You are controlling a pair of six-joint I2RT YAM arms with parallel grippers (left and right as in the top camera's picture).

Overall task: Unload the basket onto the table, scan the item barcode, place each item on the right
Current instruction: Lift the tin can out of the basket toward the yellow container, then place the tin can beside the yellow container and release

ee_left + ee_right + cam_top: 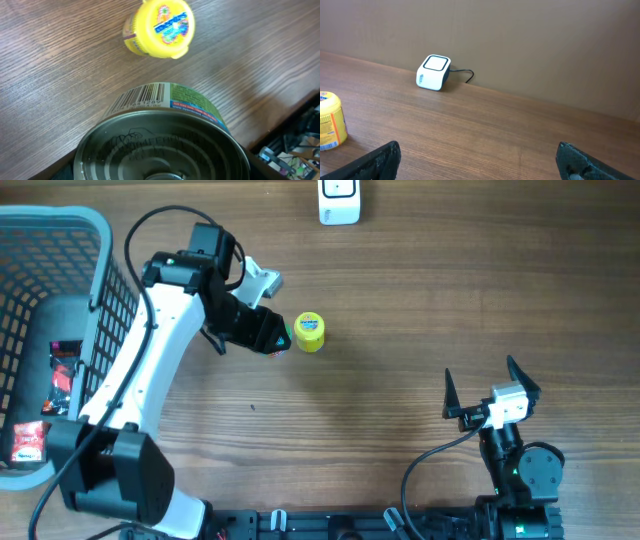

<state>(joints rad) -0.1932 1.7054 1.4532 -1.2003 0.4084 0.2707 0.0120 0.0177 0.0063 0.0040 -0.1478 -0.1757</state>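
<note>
Grasps a can with the left gripper, left of centre in the overhead frame, over the wooden table. Hides most of that can under the dark fingers from above (only a green and red sliver peeks out at the tip). Fills the lower half of the left wrist frame with the can's ribbed metal end, with the barcode on the label at the upper left of the curve, next to a green panel of print. Cannot tell whether the can touches the wood or hangs above it. Meets a yellow-lidded jar just beside the can, to the right of the gripper tip in the overhead frame and at top centre in the left wrist frame, standing upright on the table. Places the white scanner at the top centre edge of the overhead frame, well apart from the can, with a thin dark cable trailing behind it in the right wrist frame. Shows a grey mesh basket at the far left, with red and white packets inside. Keeps to the lower right with the right gripper, fingers spread wide and grasping nothing.
</note>
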